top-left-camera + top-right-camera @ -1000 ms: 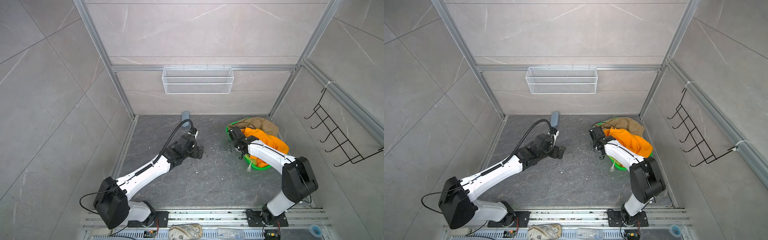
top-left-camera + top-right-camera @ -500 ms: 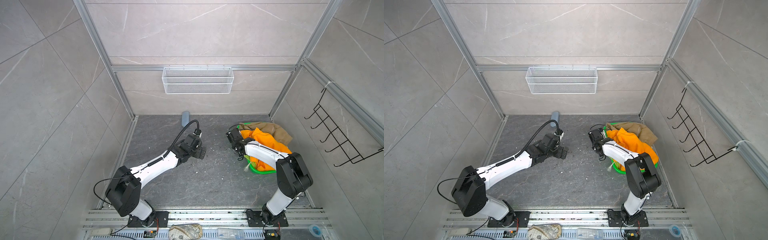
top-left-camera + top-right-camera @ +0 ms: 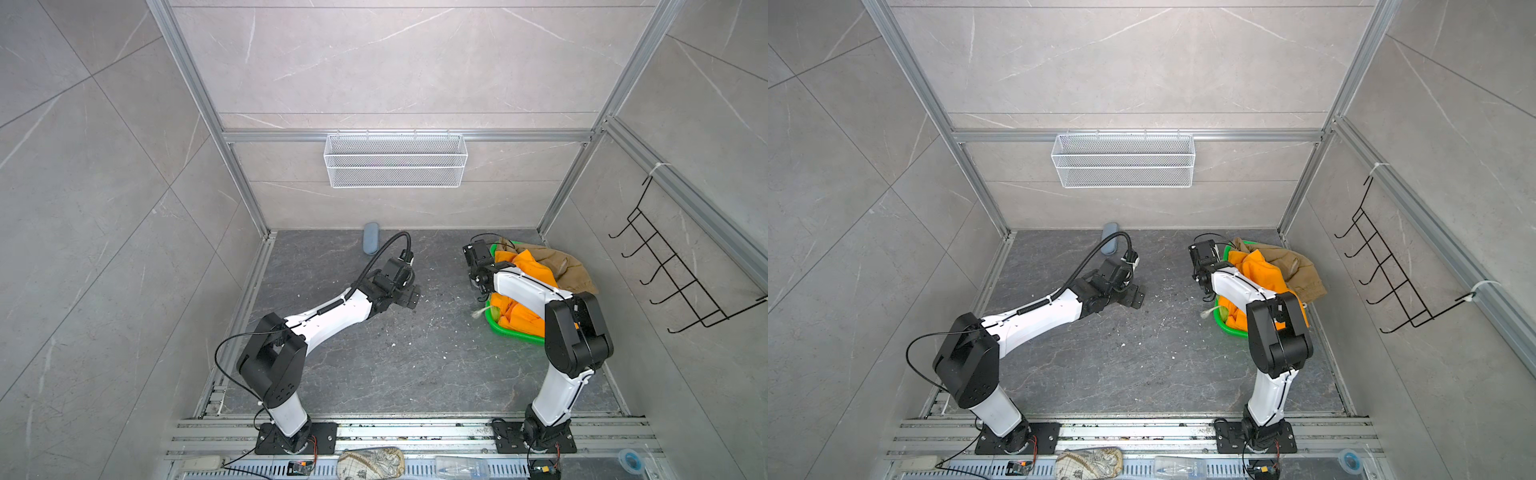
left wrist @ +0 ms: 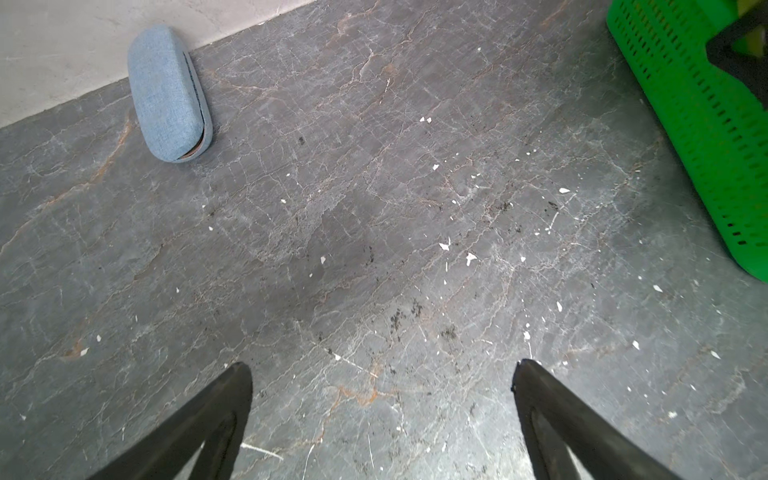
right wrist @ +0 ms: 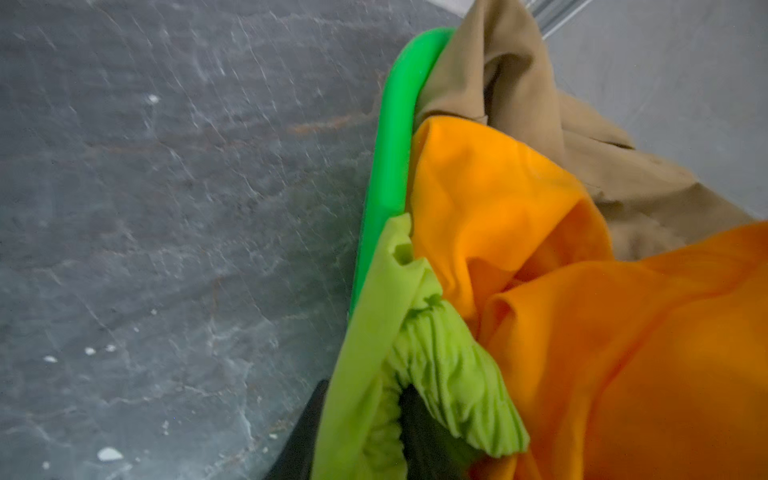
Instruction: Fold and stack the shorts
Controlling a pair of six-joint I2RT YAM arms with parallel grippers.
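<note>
1. In both top views, your left gripper (image 3: 409, 297) hangs low over the dark tabletop (image 3: 395, 374) near the middle. Its jaws are spread wide and hold nothing. Your right gripper (image 3: 482, 289) sits at the left rim of the green basket (image 3: 515, 336), close to the right wall, and its own arm hides the jaws here. The orange shorts (image 3: 530, 266) are heaped in the basket and the khaki shorts (image 3: 569, 270) spill over its far rim. A pale drawstring (image 3: 478, 311) hangs out over the rim.
2. In the left wrist view, you see the left gripper (image 4: 380, 370) with both fingers far apart and only tabletop between them. A blue-grey case (image 4: 168, 91) lies against the back wall, and the basket's perforated wall (image 4: 685, 104) stands off to one side.
3. In the right wrist view, your right gripper (image 5: 365, 388) is pinched narrow on the elastic waistband of the lime green shorts (image 5: 449, 365). The cloth bunches between the dark fingers and drapes across the basket's rim (image 5: 390, 145). The orange shorts (image 5: 498, 199) press against it, with the khaki shorts (image 5: 519, 75) beyond them.
</note>
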